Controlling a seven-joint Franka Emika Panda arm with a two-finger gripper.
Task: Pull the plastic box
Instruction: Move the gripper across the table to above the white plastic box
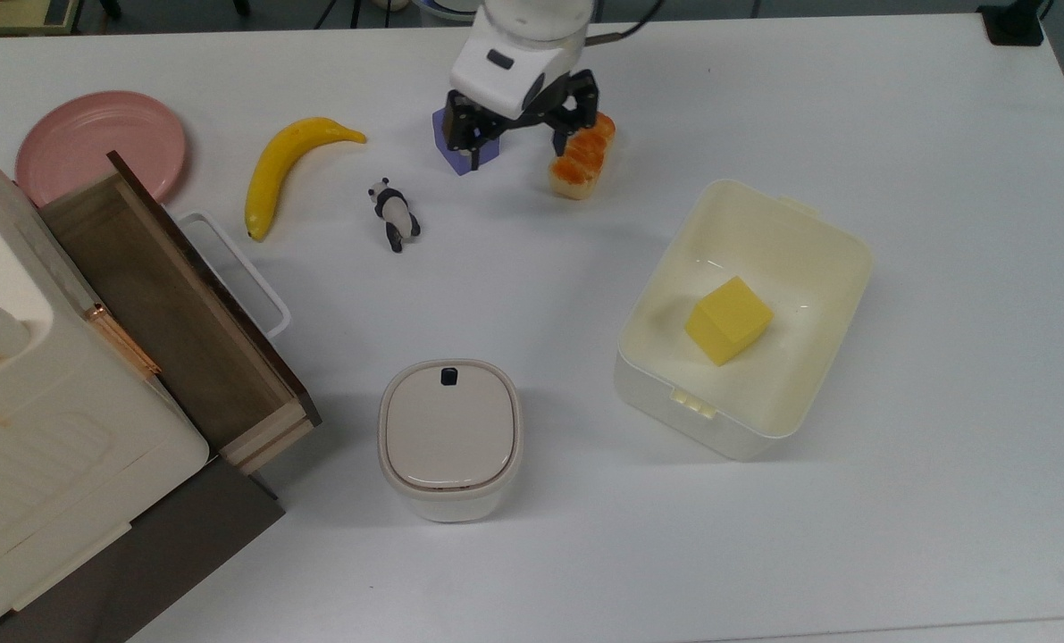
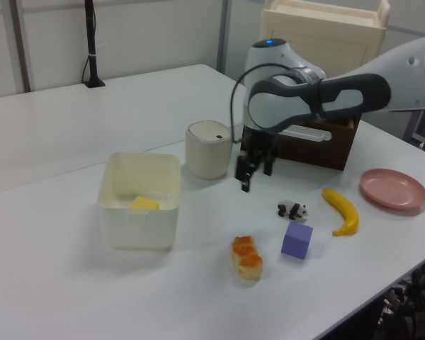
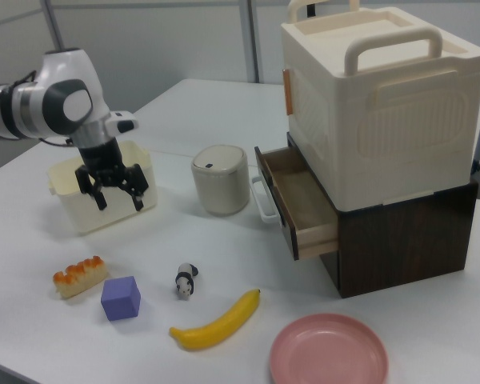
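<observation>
The plastic box [image 1: 825, 246] is a wide cream-white tub at the top view's right, open on top, with a yellow cube [image 1: 728, 319] inside. It also sits at the left view's left [image 2: 137, 221] and behind the arm in the right view [image 3: 86, 218]. My gripper [image 1: 518, 141] hangs above the table with its fingers spread wide and nothing between them. In the top view it is over the purple cube and the bread, up and left of the box. In the left view the gripper [image 2: 255, 170] is to the right of the box, apart from it.
A purple cube [image 2: 297, 240], a bread piece [image 1: 576, 165], a toy panda [image 1: 394, 214], a banana [image 1: 281, 165] and a pink plate [image 1: 98, 143] lie along the top view's upper part. A lidded white bin [image 1: 449, 438] stands mid-table. An open wooden drawer [image 1: 174, 304] sits under a white storage case [image 3: 376, 96].
</observation>
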